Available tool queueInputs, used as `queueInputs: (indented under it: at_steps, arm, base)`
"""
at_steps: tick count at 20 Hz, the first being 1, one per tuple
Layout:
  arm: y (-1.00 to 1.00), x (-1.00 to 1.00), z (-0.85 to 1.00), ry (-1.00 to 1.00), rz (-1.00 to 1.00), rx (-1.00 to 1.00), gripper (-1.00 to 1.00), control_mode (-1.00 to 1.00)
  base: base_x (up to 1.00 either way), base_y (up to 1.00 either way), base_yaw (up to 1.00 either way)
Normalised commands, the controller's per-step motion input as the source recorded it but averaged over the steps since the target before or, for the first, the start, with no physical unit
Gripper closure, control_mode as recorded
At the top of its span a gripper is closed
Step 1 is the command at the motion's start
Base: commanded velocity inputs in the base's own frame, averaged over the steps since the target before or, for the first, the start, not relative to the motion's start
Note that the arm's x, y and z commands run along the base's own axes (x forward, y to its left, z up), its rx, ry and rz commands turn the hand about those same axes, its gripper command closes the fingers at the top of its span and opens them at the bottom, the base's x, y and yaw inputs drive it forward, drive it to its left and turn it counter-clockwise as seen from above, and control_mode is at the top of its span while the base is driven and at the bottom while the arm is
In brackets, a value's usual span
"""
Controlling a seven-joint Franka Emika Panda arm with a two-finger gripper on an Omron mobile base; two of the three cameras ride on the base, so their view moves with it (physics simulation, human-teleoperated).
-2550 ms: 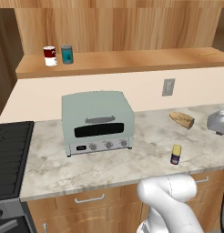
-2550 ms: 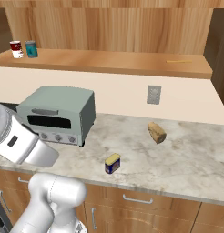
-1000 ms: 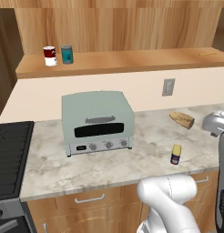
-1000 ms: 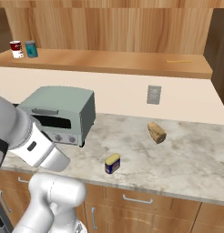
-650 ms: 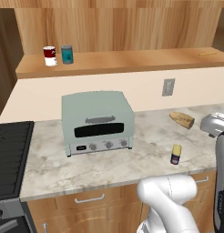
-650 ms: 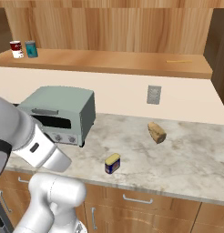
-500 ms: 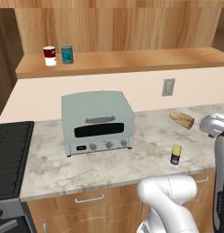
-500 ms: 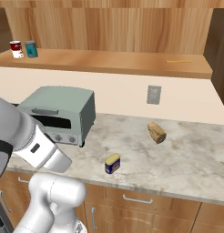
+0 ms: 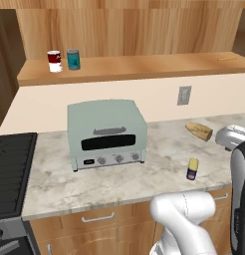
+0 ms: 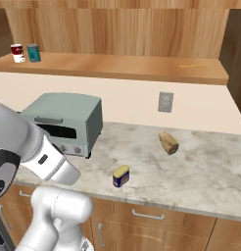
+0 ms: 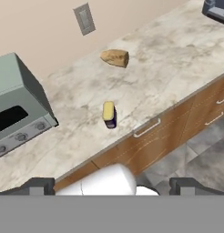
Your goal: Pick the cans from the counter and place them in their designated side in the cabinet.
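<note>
The fingers (image 11: 38,185) stand spread wide, grasping nothing. The dark blue can (image 9: 192,169) stands on the worktop (image 9: 144,179), right of the toaster oven (image 9: 106,133). The teal can (image 9: 72,59) sits on the cabinet (image 9: 144,67) above the oven, seemingly beside a red-and-white can (image 9: 54,61).

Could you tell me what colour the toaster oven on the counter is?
Mint green; the toaster oven shows best in the left base view.

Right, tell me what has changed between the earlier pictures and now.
Only the arm moved: its dark link has swung further in at the right edge of the left base view, and it reaches higher in the right base view. The dark blue can, teal can, toaster oven and bread stayed put.
</note>
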Motion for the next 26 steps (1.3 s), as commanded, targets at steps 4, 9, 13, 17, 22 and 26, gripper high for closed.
queueInputs:
  at_steps: [4,9,13,17,22,26]
  arm:
    - [-0.12,0.04,-0.07,0.00,0.00,0.00,-1.00,-1.00]
    - [-0.14,0.02,-0.10,0.00,0.00,0.00,-1.00,-1.00]
    - [-0.08,0.05,-0.14,0.00,0.00,0.01,-1.00,-1.00]
    - [-0.07,0.09,-0.12,0.00,0.00,0.01,-1.00,-1.00]
    - [-0.02,0.15,-0.10,0.00,0.00,0.01,-1.00,-1.00]
    - [0.00,0.20,-0.08,0.00,0.00,0.00,-1.00,-1.00]
  base:
    - [0.00,0.00,0.00]
    - [0.00,0.00,0.00]
    - [0.00,0.00,0.00]
    - [0.00,0.00,0.00]
    - [0.00,0.00,0.00]
    - [0.00,0.00,0.00]
